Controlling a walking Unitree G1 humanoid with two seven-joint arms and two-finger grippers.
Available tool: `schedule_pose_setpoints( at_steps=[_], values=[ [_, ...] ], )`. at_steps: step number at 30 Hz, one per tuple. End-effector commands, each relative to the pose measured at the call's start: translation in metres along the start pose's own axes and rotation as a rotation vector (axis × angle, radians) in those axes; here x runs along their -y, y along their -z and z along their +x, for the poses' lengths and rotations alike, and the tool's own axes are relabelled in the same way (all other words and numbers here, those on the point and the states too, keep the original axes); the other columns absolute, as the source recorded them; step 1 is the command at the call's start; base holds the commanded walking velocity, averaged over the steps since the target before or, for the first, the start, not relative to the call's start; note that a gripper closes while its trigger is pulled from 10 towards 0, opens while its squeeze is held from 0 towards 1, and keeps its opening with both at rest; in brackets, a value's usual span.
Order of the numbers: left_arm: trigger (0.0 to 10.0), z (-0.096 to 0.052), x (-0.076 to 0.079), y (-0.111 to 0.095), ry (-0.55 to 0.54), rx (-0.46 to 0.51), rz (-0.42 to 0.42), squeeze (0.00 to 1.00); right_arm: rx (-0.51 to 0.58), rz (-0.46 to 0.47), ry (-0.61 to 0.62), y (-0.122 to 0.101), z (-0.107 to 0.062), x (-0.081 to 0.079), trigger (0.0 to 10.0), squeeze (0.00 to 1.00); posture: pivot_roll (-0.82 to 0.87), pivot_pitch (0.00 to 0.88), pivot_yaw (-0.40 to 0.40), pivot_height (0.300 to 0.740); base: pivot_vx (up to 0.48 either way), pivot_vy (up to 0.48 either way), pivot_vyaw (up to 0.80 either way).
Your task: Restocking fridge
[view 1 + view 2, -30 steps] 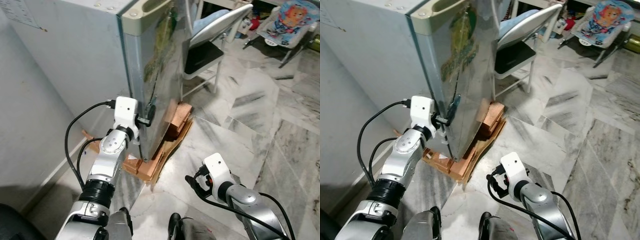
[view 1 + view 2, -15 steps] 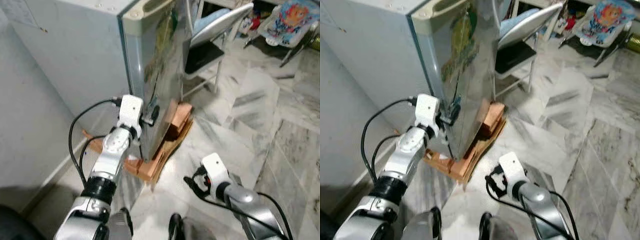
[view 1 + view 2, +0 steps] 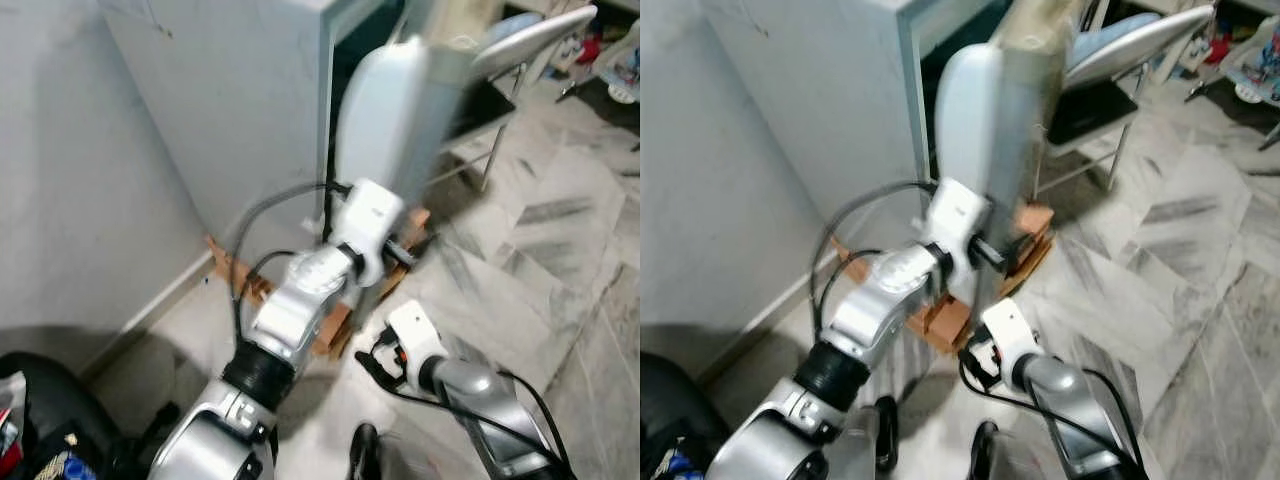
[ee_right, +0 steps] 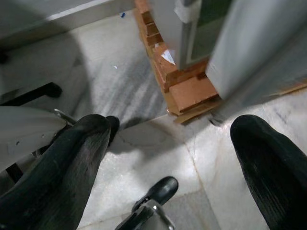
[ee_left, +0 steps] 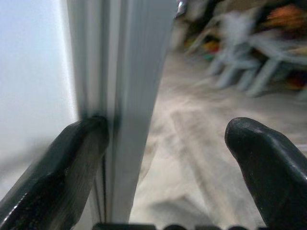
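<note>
The grey fridge (image 3: 230, 110) stands against the wall with its door (image 3: 395, 110) swung partly out, showing a dark gap (image 3: 345, 60) into the inside. My left gripper (image 3: 405, 250) is open at the lower edge of the door. In the left wrist view the door edge (image 5: 129, 96) runs between its fingers, and one fingertip (image 5: 72, 158) rests behind that edge. My right gripper (image 3: 372, 362) hangs low over the marble floor, open, with nothing between its fingers (image 4: 62, 167).
Red bricks (image 4: 187, 91) and cardboard prop up the fridge base. A folding chair (image 3: 520, 50) stands just beyond the door. A dark rounded object (image 3: 50, 400) sits at the lower left by the wall. Open marble floor (image 3: 560, 260) lies to the right.
The fridge door has swung out from the body, opening a dark gap. My left gripper came along with the door edge. The camera has shifted and the picture is blurred.
</note>
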State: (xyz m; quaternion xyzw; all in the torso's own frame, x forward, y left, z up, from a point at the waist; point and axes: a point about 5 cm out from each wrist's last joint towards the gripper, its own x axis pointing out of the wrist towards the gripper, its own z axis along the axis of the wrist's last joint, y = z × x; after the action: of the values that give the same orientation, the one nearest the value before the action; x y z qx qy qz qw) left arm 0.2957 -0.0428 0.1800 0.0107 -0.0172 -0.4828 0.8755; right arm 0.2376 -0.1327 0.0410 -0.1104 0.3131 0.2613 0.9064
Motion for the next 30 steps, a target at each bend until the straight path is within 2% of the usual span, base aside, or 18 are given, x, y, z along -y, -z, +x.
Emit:
schedule_pose_setpoints(
  at_steps=[1,3,5,7,8,11,12,14,19,30],
  values=[
    [10.0,0.026,0.039,-0.068,0.089,0.282,0.048,0.00,-0.045,0.023,0.004,0.014,-0.001,0.000,10.0,0.00,-0.05,0.155,-0.008,0.740,0.000,0.000,0.00],
    [10.0,0.020,0.025,-0.059,0.027,0.247,0.003,0.00,-0.042,0.026,0.004,0.013,0.000,-0.001,10.0,0.00,-0.05,0.156,-0.003,0.740,0.000,0.000,0.00],
    [10.0,0.007,0.003,-0.049,-0.046,0.220,0.026,0.00,-0.038,0.031,0.006,0.013,0.000,-0.001,10.0,0.00,-0.04,0.155,0.000,0.740,0.000,0.000,0.00],
    [10.0,-0.003,-0.009,-0.042,-0.090,0.197,0.031,0.00,-0.037,0.034,0.004,0.013,0.001,-0.001,10.0,0.00,-0.04,0.154,0.001,0.740,0.000,0.000,0.00],
    [10.0,-0.013,-0.023,-0.036,-0.145,0.180,0.014,0.00,-0.037,0.035,0.003,0.013,0.002,-0.001,10.0,0.00,-0.04,0.154,0.001,0.740,0.000,0.000,0.00],
    [10.0,-0.029,-0.040,-0.023,-0.222,0.145,0.029,0.00,-0.037,0.034,0.001,0.012,0.002,-0.001,10.0,0.00,-0.03,0.153,0.003,0.740,0.000,0.000,0.00],
    [10.0,-0.040,-0.048,-0.014,-0.272,0.125,0.031,0.00,-0.038,0.034,0.000,0.012,0.003,-0.001,10.0,0.00,-0.03,0.152,0.002,0.740,0.000,0.000,0.00],
    [10.0,-0.053,-0.055,-0.003,-0.325,0.106,0.012,0.00,-0.047,0.034,-0.004,0.013,0.003,-0.002,10.0,0.00,-0.03,0.152,0.000,0.740,0.000,0.000,0.00],
    [10.0,-0.065,-0.058,0.006,-0.382,0.090,-0.007,0.00,-0.049,0.033,-0.008,0.014,0.003,-0.001,10.0,0.00,-0.02,0.154,-0.007,0.740,0.000,-0.126,-0.55],
    [10.0,-0.064,-0.056,0.006,-0.394,0.094,-0.019,0.00,-0.047,0.026,-0.009,0.014,0.003,-0.001,10.0,0.00,-0.04,0.155,-0.005,0.740,0.000,-0.467,-0.11]
  ],
)
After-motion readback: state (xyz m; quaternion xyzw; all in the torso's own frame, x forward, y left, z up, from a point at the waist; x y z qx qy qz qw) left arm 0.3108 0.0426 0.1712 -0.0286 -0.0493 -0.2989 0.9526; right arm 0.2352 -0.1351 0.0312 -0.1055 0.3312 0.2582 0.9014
